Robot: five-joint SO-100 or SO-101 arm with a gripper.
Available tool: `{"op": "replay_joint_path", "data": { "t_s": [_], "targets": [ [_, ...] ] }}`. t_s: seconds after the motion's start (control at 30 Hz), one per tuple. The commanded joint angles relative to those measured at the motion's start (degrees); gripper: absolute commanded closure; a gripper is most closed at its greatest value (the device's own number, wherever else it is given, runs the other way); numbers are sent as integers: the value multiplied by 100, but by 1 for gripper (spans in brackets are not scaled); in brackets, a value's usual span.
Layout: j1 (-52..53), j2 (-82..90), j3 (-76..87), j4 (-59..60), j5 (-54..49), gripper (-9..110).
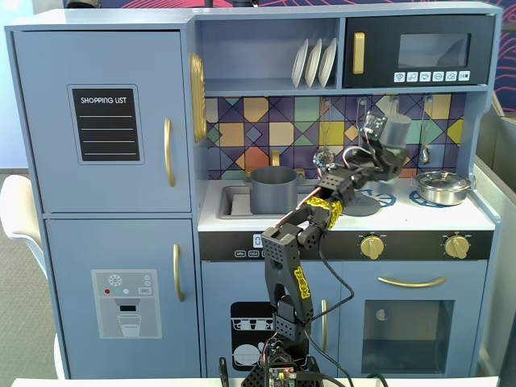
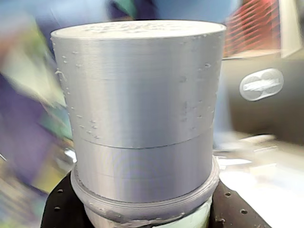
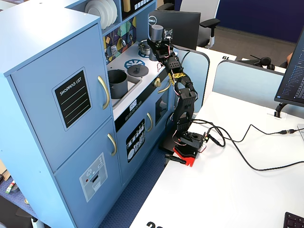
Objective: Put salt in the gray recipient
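The salt (image 1: 394, 131) is a gray shaker with a lighter cap, held in the air above the right part of the counter. My gripper (image 1: 385, 161) is shut on its lower body. In the wrist view the salt cap (image 2: 142, 104) fills most of the frame, with a black finger (image 2: 59, 209) on each side of its base and a strip of pale green label showing below. The gray recipient (image 1: 272, 190) is a matte dark pot standing in the sink, left of the salt and lower. From the other fixed view the salt (image 3: 155, 33) is beyond the gray recipient (image 3: 117, 81).
A flat gray round lid (image 1: 360, 205) lies on the counter under the arm. A shiny steel lidded pot (image 1: 442, 187) stands at the counter's right end. A shelf with white plates (image 1: 314, 63) and a toy microwave (image 1: 419, 50) hang over the counter.
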Motion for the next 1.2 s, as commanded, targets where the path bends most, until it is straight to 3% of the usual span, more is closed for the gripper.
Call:
{"op": "replay_joint_path", "data": {
  "t_s": [0.0,0.73,1.1,1.17],
  "targets": [
    [176,299,536,-756,-1072,101],
    [290,-1143,18,-1714,-299,101],
    [316,-1143,202,-1723,-791,101],
    [343,-1081,202,-1617,-826,95]
  ]
}}
